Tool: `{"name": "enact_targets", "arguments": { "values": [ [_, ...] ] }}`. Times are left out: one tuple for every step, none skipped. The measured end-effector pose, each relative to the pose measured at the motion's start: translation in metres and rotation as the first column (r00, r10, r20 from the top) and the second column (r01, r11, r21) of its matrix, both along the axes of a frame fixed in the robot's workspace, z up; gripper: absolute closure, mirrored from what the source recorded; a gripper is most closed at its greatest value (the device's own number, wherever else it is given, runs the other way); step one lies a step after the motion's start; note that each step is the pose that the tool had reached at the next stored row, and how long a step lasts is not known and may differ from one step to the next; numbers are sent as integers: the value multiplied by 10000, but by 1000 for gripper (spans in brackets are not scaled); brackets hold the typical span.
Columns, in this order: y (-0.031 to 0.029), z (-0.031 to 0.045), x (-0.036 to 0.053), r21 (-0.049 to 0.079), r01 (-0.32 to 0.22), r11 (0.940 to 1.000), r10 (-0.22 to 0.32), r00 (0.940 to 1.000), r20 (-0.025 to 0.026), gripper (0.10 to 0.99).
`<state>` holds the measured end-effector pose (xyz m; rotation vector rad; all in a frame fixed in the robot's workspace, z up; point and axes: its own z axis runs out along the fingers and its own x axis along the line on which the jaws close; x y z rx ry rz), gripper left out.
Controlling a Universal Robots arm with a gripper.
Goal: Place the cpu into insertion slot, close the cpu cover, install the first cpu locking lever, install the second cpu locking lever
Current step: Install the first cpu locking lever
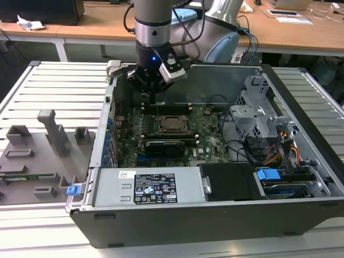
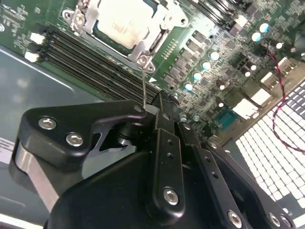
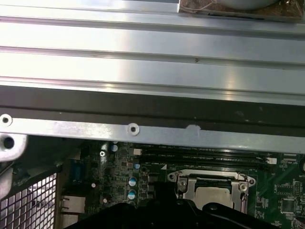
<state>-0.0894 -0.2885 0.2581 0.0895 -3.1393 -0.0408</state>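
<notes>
the cpu (image 2: 125, 24) sits in its socket on the motherboard (image 1: 212, 137), silvery top showing through the window of the cpu cover (image 2: 155, 40), which lies flat around it. a thin wire lever (image 2: 144, 88) rises from the cover's corner to the gripper (image 2: 159, 107), whose fingers are pinched together on it. in the exterior view the gripper (image 1: 154, 102) hangs inside the open case (image 1: 215, 220), just behind the socket.

One cpu (image 2: 125, 23), one cpu cover (image 2: 157, 36), perhaps eight memory slots (image 2: 90, 59).
</notes>
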Motion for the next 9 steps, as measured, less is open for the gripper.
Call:
{"name": "enact_targets", "arguments": {
  "values": [
    [0, -1, 14, 0, -1, 10000, 1, 10000, 0, 980],
    [0, -3, 22, 0, -1, 10000, 1, 10000, 0, 980],
    [-1, -3, 28, 0, -1, 10000, 1, 10000, 0, 980],
    [0, -4, 31, -1, -1, 10000, 1, 10000, 0, 980],
    [0, -4, 33, 0, 0, 10000, 0, 10000, 0, 980],
    [0, -5, 37, 0, 0, 10000, 0, 10000, 1, 980],
    [0, -5, 41, 1, 0, 10000, 0, 10000, 1, 980],
    [0, -6, 45, 0, -1, 10000, 1, 10000, 0, 980],
    [0, -6, 48, 0, -1, 10000, 1, 10000, 1, 980]
  ]
}}
